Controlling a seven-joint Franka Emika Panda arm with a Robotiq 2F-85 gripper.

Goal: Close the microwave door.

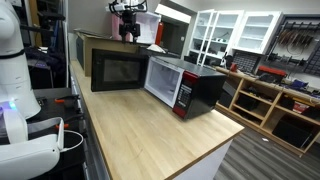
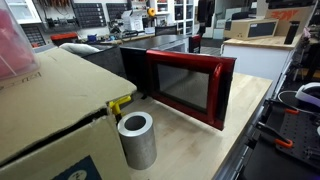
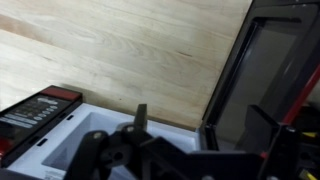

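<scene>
The microwave (image 1: 190,88) stands on a wooden counter (image 1: 150,135), black-cased with a red control panel (image 3: 40,105) and a pale interior (image 3: 85,135). The microwave door (image 1: 118,70) stands wide open, its black inside showing. Its glossy red outside with the dark window shows in an exterior view (image 2: 187,87). In the wrist view the door (image 3: 275,70) is at the right, hinged next to the cavity. My gripper (image 3: 200,125) is open and empty, hovering above the cavity and hinge and touching nothing. It shows small and high in an exterior view (image 1: 128,28).
A brown cardboard box (image 2: 50,100) stands beside the microwave, also behind the door (image 1: 100,42). A grey metal cylinder (image 2: 137,140) sits on the counter near the box. White glass-fronted cabinets (image 1: 235,30) and wooden shelves (image 1: 270,100) lie beyond the counter edge.
</scene>
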